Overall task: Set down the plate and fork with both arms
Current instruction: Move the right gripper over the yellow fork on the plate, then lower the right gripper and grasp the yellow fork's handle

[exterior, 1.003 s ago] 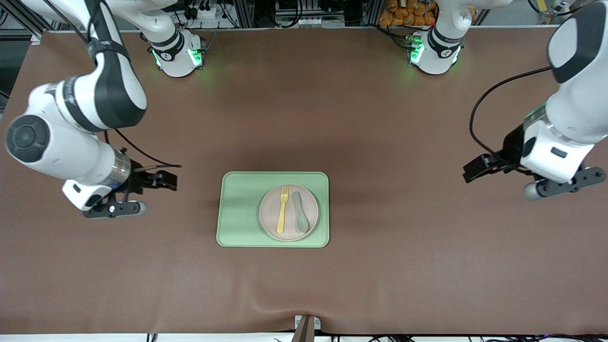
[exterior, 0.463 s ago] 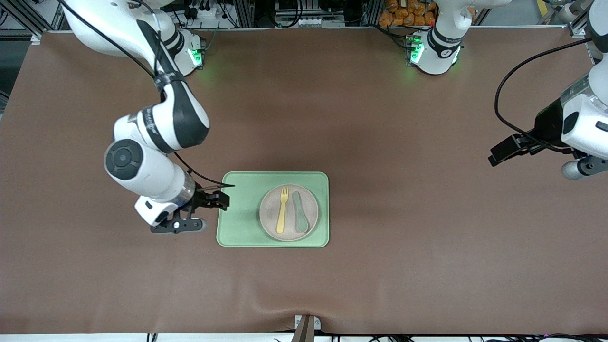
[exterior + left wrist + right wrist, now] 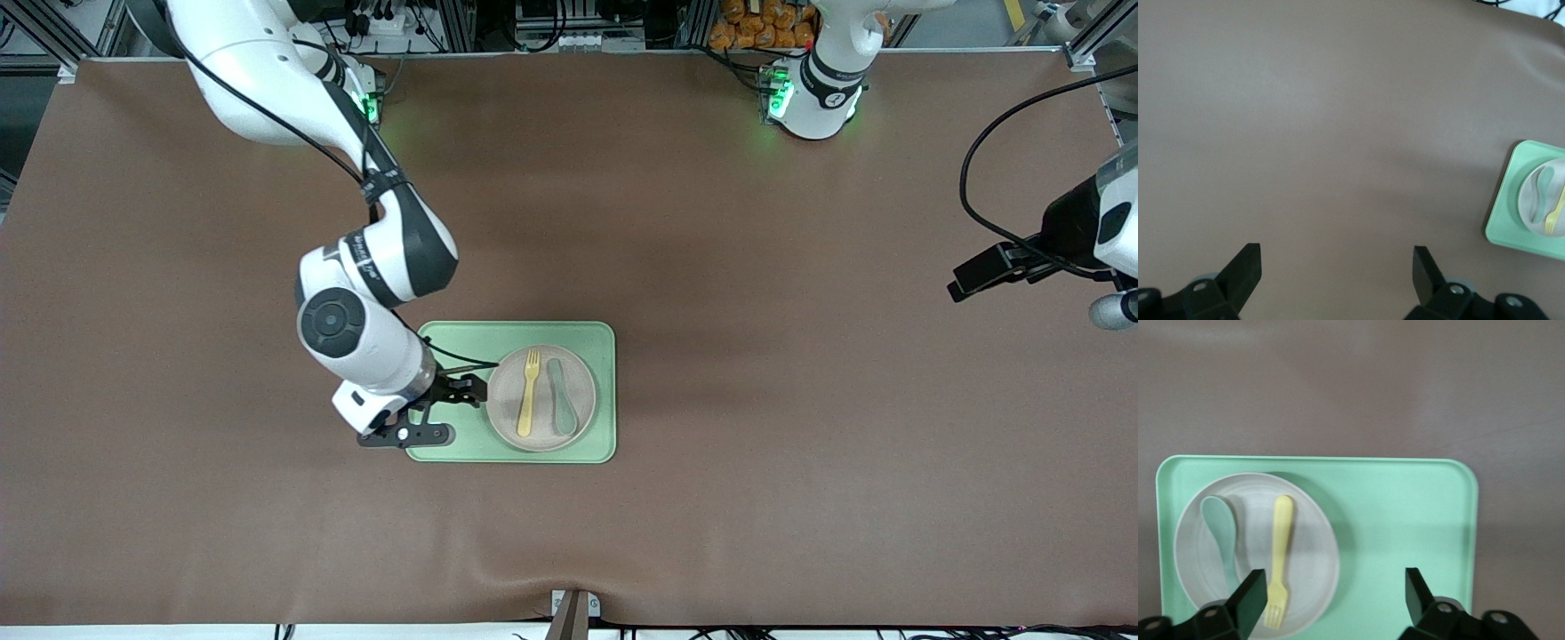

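The pale speckled plate (image 3: pixel 588 391) lies on the light green tray (image 3: pixel 516 333) in the middle of the table. The yellow fork (image 3: pixel 528 396) lies on the plate beside a muted green spoon (image 3: pixel 562 400). My right gripper (image 3: pixel 471 389) is open and empty over the tray, at the plate's edge toward the right arm's end. In the right wrist view the gripper (image 3: pixel 1333 583) is over the plate's (image 3: pixel 1311 547) rim, with the fork's (image 3: pixel 1279 560) tines by one finger. My left gripper (image 3: pixel 965 280) is open and empty over bare table near the left arm's end; it also shows in the left wrist view (image 3: pixel 1337 257).
The brown table mat (image 3: pixel 756 444) surrounds the tray. In the left wrist view the tray (image 3: pixel 1510 220) with the plate (image 3: pixel 1531 188) shows far off. A small metal bracket (image 3: pixel 573 609) sits at the table edge nearest the front camera.
My right arm has swung in from the right arm's end of the table and now has its gripper over the tray by the plate. My left arm has drawn away toward the table's end.
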